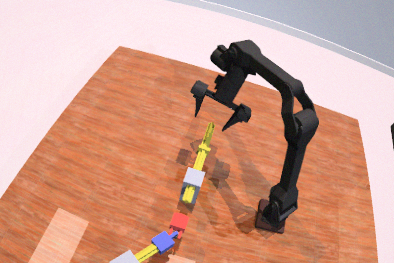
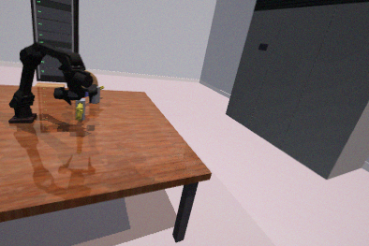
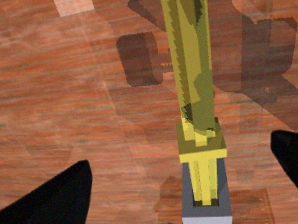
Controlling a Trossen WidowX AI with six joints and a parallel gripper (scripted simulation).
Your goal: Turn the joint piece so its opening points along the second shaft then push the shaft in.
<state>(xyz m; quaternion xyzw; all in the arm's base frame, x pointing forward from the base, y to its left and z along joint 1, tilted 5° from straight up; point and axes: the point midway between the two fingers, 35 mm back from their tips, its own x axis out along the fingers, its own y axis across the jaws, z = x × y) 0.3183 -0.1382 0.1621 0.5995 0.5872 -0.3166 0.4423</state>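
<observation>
The second shaft (image 1: 200, 161) (image 2: 80, 110) (image 3: 195, 80) is yellow with a square collar (image 1: 204, 148) (image 3: 202, 150). It passes through its grey block (image 1: 194, 177) (image 3: 206, 219). The shaft's near end sticks out toward the red joint piece (image 1: 179, 222), with a gap between them. The red piece appears turned toward that end; its opening is not clearly visible. It hangs on the blue hinge part (image 1: 163, 242) of the first yellow shaft (image 1: 146, 253), whose block (image 1: 123, 258) is cut off by the frame. My gripper (image 1: 210, 123) (image 3: 181, 154) is open and empty, its fingers apart around the shaft's far end, apparently above it.
The wooden table (image 1: 125, 132) (image 2: 136, 156) bears the arm's base (image 1: 270, 219) (image 2: 22, 118) to the right of the blocks in the top view. A pale patch (image 1: 60, 237) lies at the left. A dark cabinet (image 2: 295, 72) and a rack (image 2: 55, 21) stand beyond the table.
</observation>
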